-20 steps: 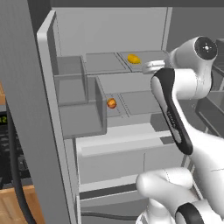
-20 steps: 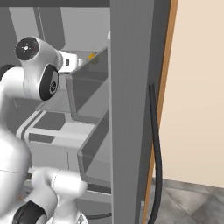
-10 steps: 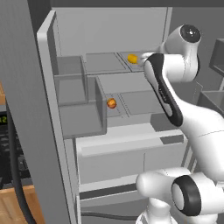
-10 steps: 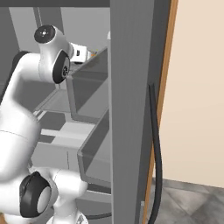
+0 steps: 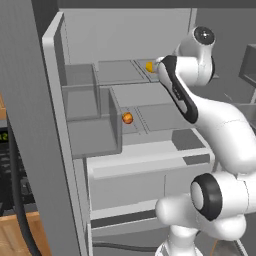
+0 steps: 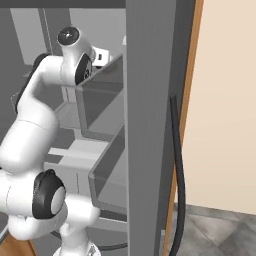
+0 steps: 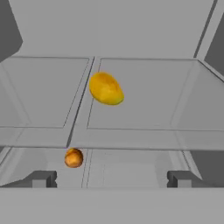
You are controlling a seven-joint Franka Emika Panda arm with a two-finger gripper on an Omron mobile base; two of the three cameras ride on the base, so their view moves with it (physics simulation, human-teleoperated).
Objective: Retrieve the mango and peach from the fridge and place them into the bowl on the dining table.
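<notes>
The fridge stands open, its pale grey shelves in view. A yellow-orange mango lies on the upper shelf, straight ahead of my hand. The small red-orange peach rests on the shelf below, toward the left. My gripper is open, its two dark fingertips wide apart and nothing between them, held in front of the upper shelf's edge and short of the mango. In the left base view my arm covers part of the mango. The bowl and dining table are out of view.
Grey door bins hang on the open left door beside the shelves. A closed drawer front sits below the peach's shelf. The right fridge door with its dark bar handle stands close to my arm's right.
My arm has risen and reached forward into the fridge, bringing the hand up to the upper shelf near the mango. The jaws stayed open. The fruits have not moved.
</notes>
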